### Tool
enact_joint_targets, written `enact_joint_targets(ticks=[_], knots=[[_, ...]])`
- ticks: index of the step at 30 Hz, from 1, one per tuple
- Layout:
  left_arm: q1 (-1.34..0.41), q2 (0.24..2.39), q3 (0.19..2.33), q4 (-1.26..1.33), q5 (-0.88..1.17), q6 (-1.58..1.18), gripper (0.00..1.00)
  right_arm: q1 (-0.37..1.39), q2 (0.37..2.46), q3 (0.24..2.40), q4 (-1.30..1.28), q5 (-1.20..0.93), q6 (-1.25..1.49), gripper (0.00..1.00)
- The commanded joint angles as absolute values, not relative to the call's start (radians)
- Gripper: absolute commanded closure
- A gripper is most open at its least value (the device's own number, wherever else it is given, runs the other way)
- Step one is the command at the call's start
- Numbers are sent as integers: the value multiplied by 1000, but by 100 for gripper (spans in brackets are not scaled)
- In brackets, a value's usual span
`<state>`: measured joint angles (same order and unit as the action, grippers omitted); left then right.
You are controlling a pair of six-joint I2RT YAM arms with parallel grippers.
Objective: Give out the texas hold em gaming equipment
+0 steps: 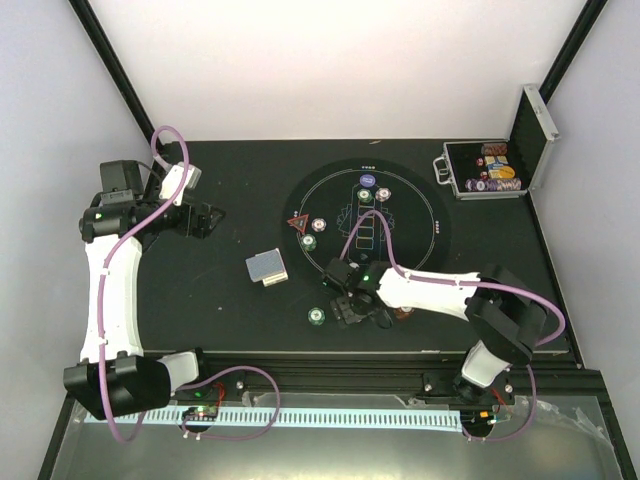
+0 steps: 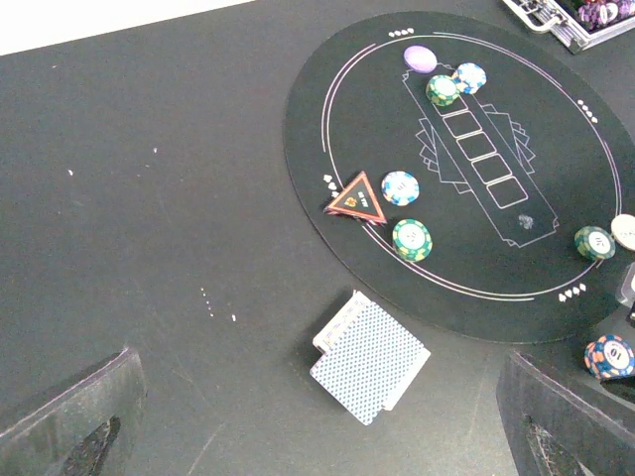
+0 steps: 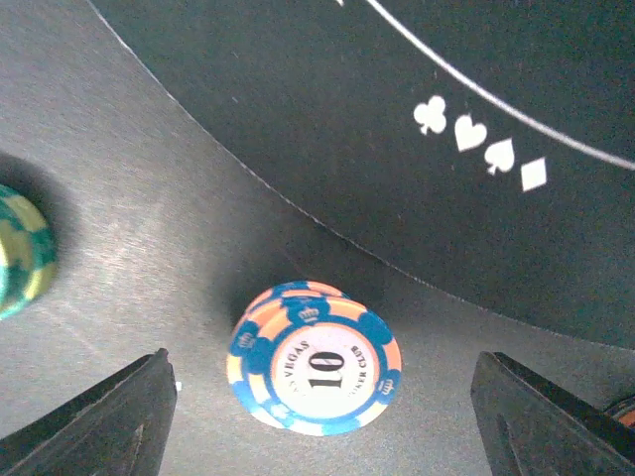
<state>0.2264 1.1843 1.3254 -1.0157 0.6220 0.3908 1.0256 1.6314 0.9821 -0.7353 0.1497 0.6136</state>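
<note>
A deck of grey-blue-backed cards lies left of the round black mat; in the left wrist view the deck lies ahead, between my fingers' line. A red triangle and several chips sit on the mat. My left gripper is open and empty, above the table left of the deck. My right gripper is open, low over a small stack of orange-and-blue "10" chips lying between its fingers, untouched, just off the mat's near edge. A green chip lies to its left.
The open silver-edged case with coloured chips stands at the back right. A brown chip lies right of the right gripper. In the left wrist view a green chip and a white disc sit at the mat's edge.
</note>
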Motion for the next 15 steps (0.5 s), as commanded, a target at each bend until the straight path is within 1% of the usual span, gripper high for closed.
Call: enact_joint_targets(ticks=[1,4,10,15], knots=[[232,1164,1339,-1006,647,385,1,1029,1612,941,-677,126,666,16],[233,1165,1343,-1008,647,384,1,1029,1634,937,-664,111,659,19],[232,1164,1347,-1008,647,382,1,1029,1670,946,-658,121,649,32],[233,1167,1352,-1008,647,381,1,1028,1688,942,-653,121,646,37]])
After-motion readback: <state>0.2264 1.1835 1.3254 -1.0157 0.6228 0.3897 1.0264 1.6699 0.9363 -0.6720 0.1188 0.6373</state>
